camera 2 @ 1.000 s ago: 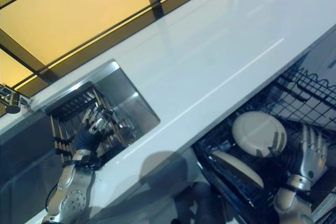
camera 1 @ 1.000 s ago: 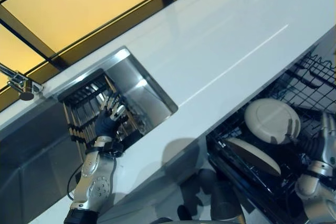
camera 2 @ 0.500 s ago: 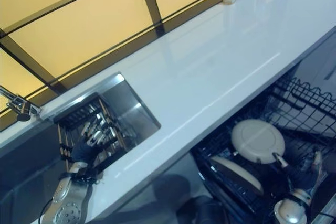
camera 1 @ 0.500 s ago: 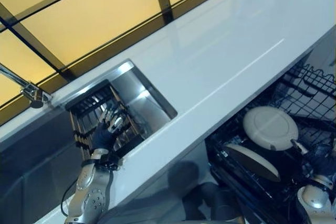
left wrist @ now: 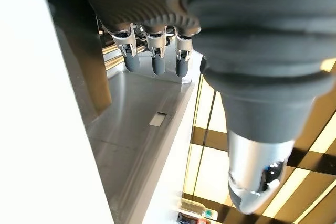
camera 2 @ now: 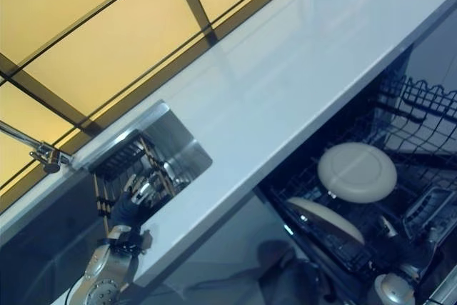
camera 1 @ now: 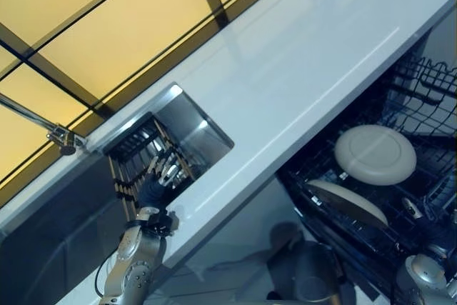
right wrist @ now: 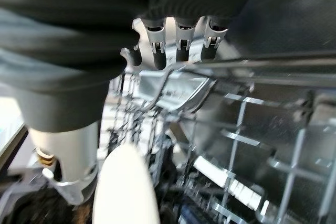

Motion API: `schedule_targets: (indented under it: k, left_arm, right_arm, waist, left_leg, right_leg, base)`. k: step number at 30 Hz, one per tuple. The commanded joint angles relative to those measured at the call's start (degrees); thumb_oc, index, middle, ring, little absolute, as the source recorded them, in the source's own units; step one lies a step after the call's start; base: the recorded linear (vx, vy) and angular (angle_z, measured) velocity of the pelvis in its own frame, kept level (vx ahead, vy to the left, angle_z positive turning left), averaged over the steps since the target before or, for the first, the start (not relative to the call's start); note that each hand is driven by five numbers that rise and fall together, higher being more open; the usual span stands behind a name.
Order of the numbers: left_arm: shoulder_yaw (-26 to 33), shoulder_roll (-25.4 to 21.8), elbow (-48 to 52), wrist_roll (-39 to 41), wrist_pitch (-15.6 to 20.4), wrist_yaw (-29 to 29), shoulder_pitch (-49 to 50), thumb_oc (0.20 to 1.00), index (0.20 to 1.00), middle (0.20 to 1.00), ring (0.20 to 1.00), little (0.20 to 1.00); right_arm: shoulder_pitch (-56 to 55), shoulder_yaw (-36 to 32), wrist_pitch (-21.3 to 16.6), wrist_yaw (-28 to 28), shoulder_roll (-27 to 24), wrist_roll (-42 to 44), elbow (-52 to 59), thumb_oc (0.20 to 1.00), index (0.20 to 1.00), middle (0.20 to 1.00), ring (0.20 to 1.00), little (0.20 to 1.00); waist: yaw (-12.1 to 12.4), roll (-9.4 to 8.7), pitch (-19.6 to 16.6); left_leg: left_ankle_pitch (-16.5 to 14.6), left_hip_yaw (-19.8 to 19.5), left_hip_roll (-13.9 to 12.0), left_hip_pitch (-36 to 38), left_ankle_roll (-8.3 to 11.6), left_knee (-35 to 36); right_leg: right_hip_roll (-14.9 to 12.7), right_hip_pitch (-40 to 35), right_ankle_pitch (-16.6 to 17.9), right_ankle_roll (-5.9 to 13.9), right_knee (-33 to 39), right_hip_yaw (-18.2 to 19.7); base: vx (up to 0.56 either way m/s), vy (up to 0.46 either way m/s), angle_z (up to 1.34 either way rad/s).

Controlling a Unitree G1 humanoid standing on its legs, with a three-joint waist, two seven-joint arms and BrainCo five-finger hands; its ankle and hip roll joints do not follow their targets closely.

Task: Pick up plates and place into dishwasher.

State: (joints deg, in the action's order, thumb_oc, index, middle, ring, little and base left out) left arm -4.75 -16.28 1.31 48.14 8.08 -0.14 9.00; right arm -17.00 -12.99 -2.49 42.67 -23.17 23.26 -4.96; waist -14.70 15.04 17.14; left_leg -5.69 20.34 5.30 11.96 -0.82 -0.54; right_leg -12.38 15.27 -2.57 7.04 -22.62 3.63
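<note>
Sink [camera 1: 187, 116] at the left held a dark rack [camera 1: 136, 149]; the left robot hand [camera 1: 158, 180] hovered over it, fingers straight and empty, no plate clearly visible there. Right of the white tabletop [camera 1: 307, 69], two cream plates [camera 1: 375, 154] sat in the dishwasher rack [camera 1: 428, 91]. The right robot hand [right wrist: 178, 43], fingers loosely straight, held nothing. Plates looked rigid, glossy, probably slippery and breakable; pinching the rim would suit.

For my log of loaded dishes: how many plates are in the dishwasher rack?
2: a round plate lying flat in the rack, another plate leaning just in front. Others may be hidden.
</note>
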Motion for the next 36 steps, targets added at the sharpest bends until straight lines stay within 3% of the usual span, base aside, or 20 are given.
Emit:
schedule_targets:
  k: [1, 7, 14, 19, 24, 27, 31, 36]
  left_arm:
    - [-0.83, 0.74, 1.63, 0.27, 0.52, -0.02, 1.25, 1.0, 1.0, 1.0, 1.0, 1.0]
    - [-1.85, 0.98, 2.12, 1.29, -0.49, -0.84, 2.56, 1.0, 1.0, 1.0, 1.0, 1.0]
    - [-2.31, 0.71, 3.13, 0.31, -2.19, -2.56, 3.93, 1.0, 1.0, 1.0, 1.0, 1.0]
    - [-2.12, 0.35, 2.91, -0.33, -2.09, -3.16, 3.65, 1.0, 1.0, 1.0, 1.0, 1.0]
    - [-1.65, 0.77, 1.94, -0.21, -1.31, -4.0, 4.22, 1.0, 1.0, 1.0, 1.0, 1.0]
    - [-1.98, 0.94, 1.78, -0.02, -1.02, -3.49, 5.06, 1.0, 1.0, 1.0, 1.0, 1.0]
    - [-1.8, 0.87, 1.87, 0.39, -1.47, -2.61, 6.0, 1.0, 1.0, 1.0, 1.0, 1.0]
    - [-1.43, 0.01, 1.42, -0.33, -1.97, -2.71, 6.01, 1.0, 1.0, 1.0, 1.0, 1.0]
  right_arm:
    - [0.22, -1.47, -2.88, 3.53, -0.59, 0.78, 2.78, 1.0, 1.0, 1.0, 1.0, 1.0]
    - [0.59, -0.98, -0.21, -2.82, 0.31, 10.58, 0.94, 1.0, 1.0, 1.0, 1.0, 1.0]
    - [2.1, 1.74, 3.52, -16.36, 0.66, 20.97, 0.15, 1.0, 1.0, 1.0, 1.0, 1.0]
    - [4.23, 3.45, 2.19, -27.78, -0.01, 23.85, 1.5, 1.0, 1.0, 1.0, 1.0, 1.0]
    - [4.62, 4.2, -0.72, -35.96, 0.47, 19.12, 2.46, 1.0, 1.0, 1.0, 1.0, 1.0]
    - [4.1, 5.06, -1.71, -35.7, 0.13, 11.9, 4.71, 1.0, 1.0, 1.0, 1.0, 1.0]
    - [3.89, 6.18, -0.48, -37.54, -1.72, 0.93, 7.12, 1.0, 1.0, 1.0, 1.0, 1.0]
    - [8.24, 8.58, 0.12, -41.84, -3.75, -4.42, 8.1, 1.0, 1.0, 1.0, 1.0, 1.0]
  waist:
    - [-0.48, -0.73, 0.29]
    - [-0.19, 0.36, 0.32]
    - [1.62, 0.31, 0.96]
    - [2.83, -0.21, 1.59]
    - [3.56, -0.34, 1.62]
    - [3.96, -0.63, 1.28]
    - [4.78, -1.36, 0.75]
    - [7.56, -2.85, 0.03]
  left_leg:
    - [-8.63, -1.31, -0.41, -6.7, -4.43, -12.3]
    - [-7.44, -1.53, 0.29, -7.16, -4.48, -12.89]
    - [-7.02, -2.97, 0.42, -7.79, -4.22, -13.82]
    - [-6.7, -3.48, 0.0, -9.51, -3.94, -14.63]
    - [-6.16, -4.08, -0.06, -10.31, -3.56, -14.61]
    - [-5.88, -4.77, 0.04, -10.03, -3.45, -14.46]
    - [-5.0, -6.18, 0.16, -9.16, -3.3, -13.47]
    - [-3.65, -8.1, -0.21, -9.54, -3.04, -12.91]
  right_leg:
    - [-2.35, -1.57, 6.99, 3.54, 11.22, -4.27]
    - [-2.87, -1.35, 7.89, 2.99, 10.95, -3.72]
    - [-3.46, -1.57, 8.03, 2.84, 10.52, -4.55]
    - [-3.44, -0.65, 7.64, 2.78, 10.27, -5.33]
    - [-3.45, -0.76, 7.7, 2.69, 10.9, -5.69]
    - [-3.42, -1.47, 7.79, 2.56, 11.23, -5.93]
    - [-3.13, -3.07, 7.64, 2.32, 11.79, -6.34]
    - [-2.84, -4.0, 7.78, 1.75, 12.48, -7.79]
  base:
    - [0.05, 0.008, -0.03]
    - [0.03, -0.018, -0.07]
    - [0.03, -0.044, 0.01]
    - [-0.03, -0.047, -0.01]
    - [0.0, -0.002, 0.01]
    - [0.09, 0.02, 0.02]
    - [0.1, 0.014, 0.08]
    - [0.03, -0.043, 0.13]
